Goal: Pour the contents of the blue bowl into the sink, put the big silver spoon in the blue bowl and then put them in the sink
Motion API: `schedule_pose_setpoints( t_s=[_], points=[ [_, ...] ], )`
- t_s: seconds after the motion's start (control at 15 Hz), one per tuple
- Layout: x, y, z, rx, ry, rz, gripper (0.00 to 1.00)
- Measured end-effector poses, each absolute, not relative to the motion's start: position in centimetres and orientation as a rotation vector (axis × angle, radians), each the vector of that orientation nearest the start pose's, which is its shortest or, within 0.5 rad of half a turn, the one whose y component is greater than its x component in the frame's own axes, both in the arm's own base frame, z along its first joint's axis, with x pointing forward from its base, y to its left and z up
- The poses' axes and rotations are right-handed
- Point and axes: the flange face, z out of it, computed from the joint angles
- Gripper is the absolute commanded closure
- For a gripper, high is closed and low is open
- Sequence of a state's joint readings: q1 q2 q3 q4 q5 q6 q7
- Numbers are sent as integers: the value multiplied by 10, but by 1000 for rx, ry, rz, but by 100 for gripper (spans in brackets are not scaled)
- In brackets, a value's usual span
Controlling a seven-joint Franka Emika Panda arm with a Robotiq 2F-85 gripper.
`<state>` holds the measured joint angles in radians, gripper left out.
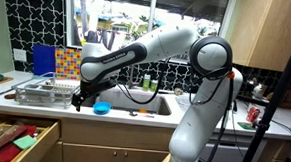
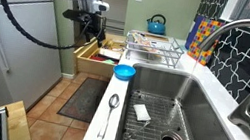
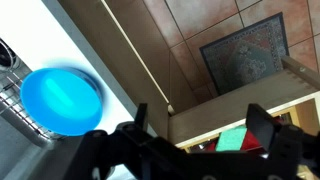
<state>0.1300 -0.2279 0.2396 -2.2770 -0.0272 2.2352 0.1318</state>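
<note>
Spread, empty pincer (image 3: 200,112), blue bowl (image 3: 62,100) off to its side, apart.

Tool (image 2: 93,33) hangs open off desk (image 2: 97,139) edge, above open drawer (image 2: 97,56) — free air all round it. Blue bowl (image 2: 124,73) on narrow desk strip: reachable from above and from floor side; dish rack (image 2: 154,49) close behind blocks that approach. Spoon (image 2: 113,104) flat on same strip, nothing over it. Sink (image 2: 202,92) open on top — faucet (image 2: 227,34) arches over far side, wire grid (image 2: 150,135) covers bottom.
</note>
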Motion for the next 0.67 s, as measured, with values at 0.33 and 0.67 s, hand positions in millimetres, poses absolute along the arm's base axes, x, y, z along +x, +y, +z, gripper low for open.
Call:
schedule_pose_setpoints(
  t_s=[0.33, 0.67],
  points=[
    [474, 167, 466, -3156, -358, -351, 0],
    [532, 100, 453, -3201, -311, -416, 0]
  ],
)
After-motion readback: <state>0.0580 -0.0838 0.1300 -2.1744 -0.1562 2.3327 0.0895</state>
